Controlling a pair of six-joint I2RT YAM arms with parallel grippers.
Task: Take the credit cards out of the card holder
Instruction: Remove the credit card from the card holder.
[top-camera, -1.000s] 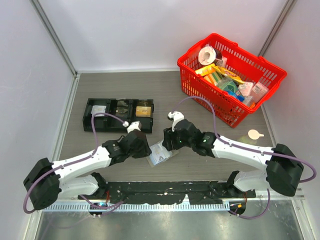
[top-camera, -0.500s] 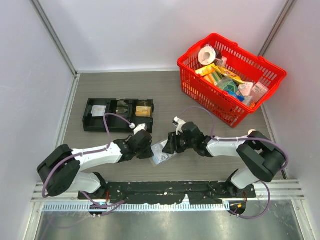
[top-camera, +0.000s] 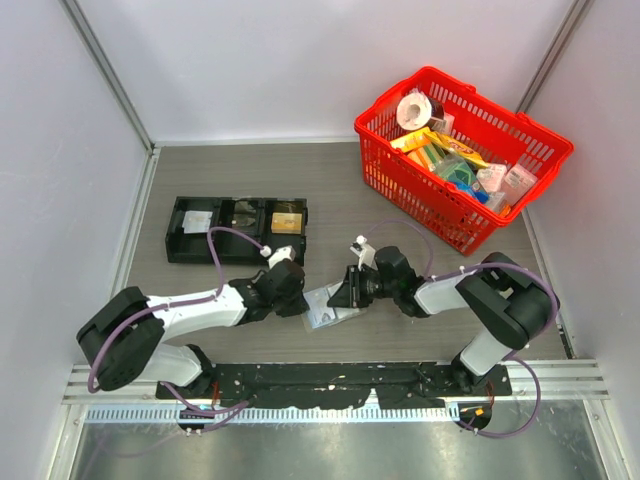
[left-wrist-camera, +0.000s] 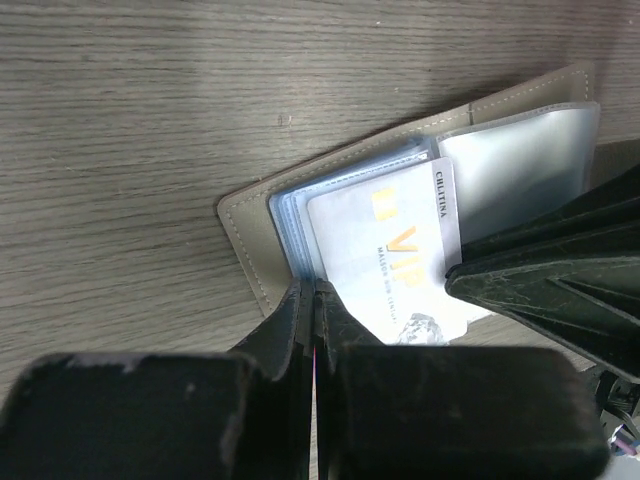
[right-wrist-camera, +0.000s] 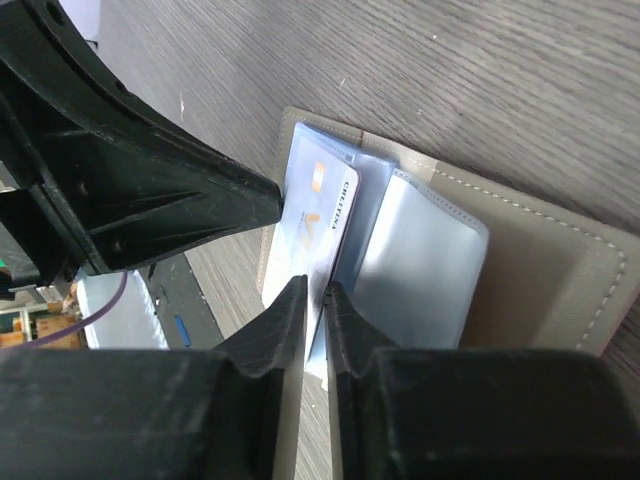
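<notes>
The card holder (top-camera: 322, 308) lies open on the table between both arms, grey outside (left-wrist-camera: 250, 240) with pale blue clear pockets (right-wrist-camera: 430, 260). One whitish credit card (left-wrist-camera: 390, 240) with yellow lettering sticks partway out of a pocket (right-wrist-camera: 315, 220). My left gripper (left-wrist-camera: 315, 288) is shut on the edge of the holder's pocket leaves, to the left of the holder in the top view (top-camera: 300, 298). My right gripper (right-wrist-camera: 315, 288) comes in from the holder's right (top-camera: 347, 292), its jaws pinched on the card's free edge. Each wrist view also shows the other gripper's dark fingers (left-wrist-camera: 550, 280) (right-wrist-camera: 150, 200).
A long black three-compartment tray (top-camera: 235, 228) sits behind the left arm. A red basket (top-camera: 410, 185) full of packaged goods stands at the back right. Side walls close the table on the left and right.
Both arms came down onto the card holder. The left gripper shut on the pocket edge, and the right gripper narrowed onto the card.
</notes>
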